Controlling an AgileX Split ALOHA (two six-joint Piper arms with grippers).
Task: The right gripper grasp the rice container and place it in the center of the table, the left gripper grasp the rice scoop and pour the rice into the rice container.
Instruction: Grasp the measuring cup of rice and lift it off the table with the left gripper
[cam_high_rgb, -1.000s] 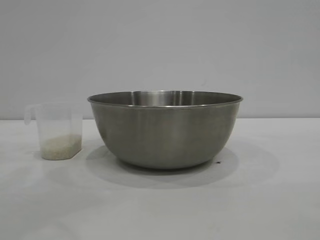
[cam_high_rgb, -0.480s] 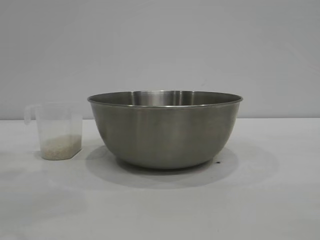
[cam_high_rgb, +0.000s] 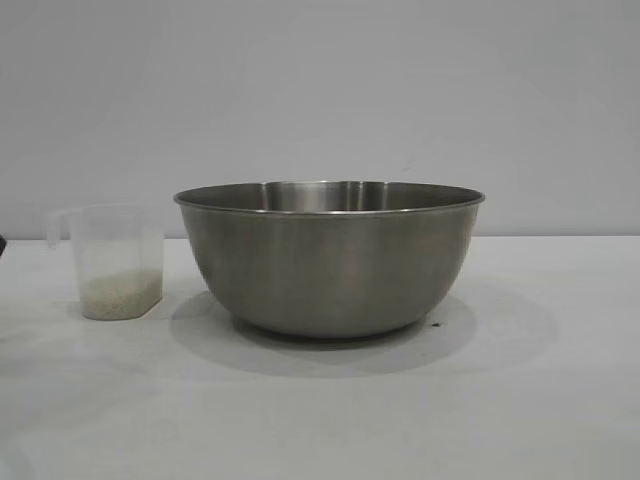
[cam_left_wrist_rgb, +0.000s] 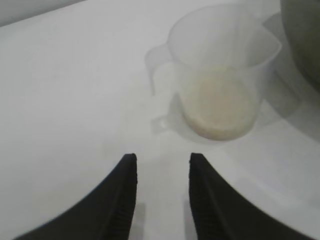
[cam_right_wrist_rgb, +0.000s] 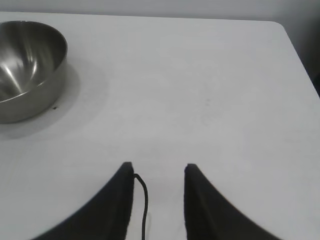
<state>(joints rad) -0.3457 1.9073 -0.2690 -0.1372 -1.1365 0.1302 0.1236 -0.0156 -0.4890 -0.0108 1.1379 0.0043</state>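
Note:
The rice container, a large steel bowl, stands in the middle of the white table. To its left stands the rice scoop, a translucent cup with a pale layer of rice at its bottom. In the left wrist view my left gripper is open and empty, just short of the rice scoop and its loop handle, with the rice visible inside. My right gripper is open and empty over bare table, well away from the rice container.
The bowl's wall rises right beside the scoop. A thin black cable hangs between the right fingers. The table's rounded corner and edge lie beyond the right gripper. A small dark speck sits by the bowl's base.
A dark sliver has come into the exterior view's left edge, level with the scoop. The bowl and the scoop have not moved.

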